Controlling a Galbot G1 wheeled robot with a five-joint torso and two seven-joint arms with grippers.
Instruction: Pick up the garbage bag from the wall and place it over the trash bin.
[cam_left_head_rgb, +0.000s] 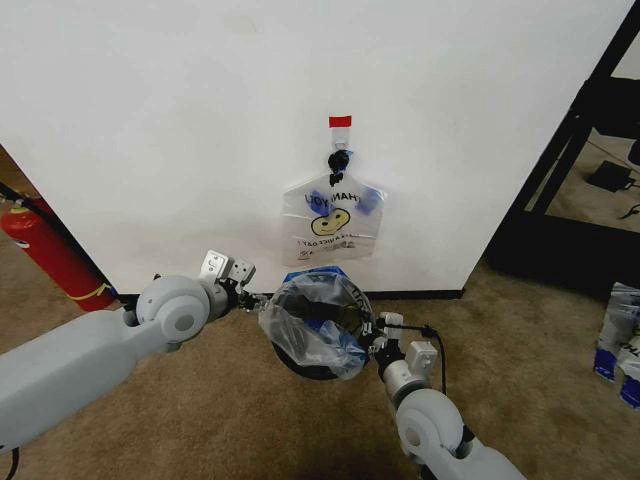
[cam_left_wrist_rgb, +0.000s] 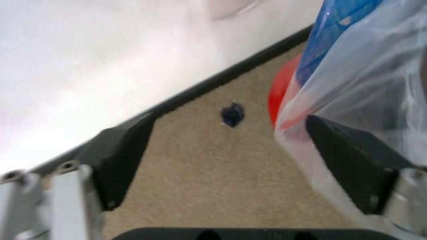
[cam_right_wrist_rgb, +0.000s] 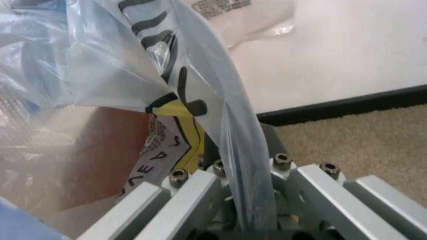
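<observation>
The garbage bag (cam_left_head_rgb: 312, 328), clear crinkly plastic with blue patches, lies draped over the mouth of the small black trash bin (cam_left_head_rgb: 312, 373), which stands on the carpet in front of the wall (cam_left_head_rgb: 150, 120). My right gripper (cam_left_head_rgb: 373, 336) is at the bag's right edge, shut on a fold of its plastic (cam_right_wrist_rgb: 243, 175). At the bag's left edge my left gripper (cam_left_head_rgb: 248, 288) is open (cam_left_wrist_rgb: 228, 125), one finger (cam_left_wrist_rgb: 347, 155) touching the plastic (cam_left_wrist_rgb: 373, 75). The bin's red base (cam_left_wrist_rgb: 279, 95) shows under the bag.
A twin bag (cam_left_head_rgb: 333, 220) with a smiley face and mirrored lettering hangs from a black hook (cam_left_head_rgb: 340, 160) under a red tape strip (cam_left_head_rgb: 340, 121). A red fire extinguisher (cam_left_head_rgb: 50, 255) stands at the left, a black frame (cam_left_head_rgb: 580, 130) at the right. A small blue scrap (cam_left_wrist_rgb: 232, 115) lies on the carpet.
</observation>
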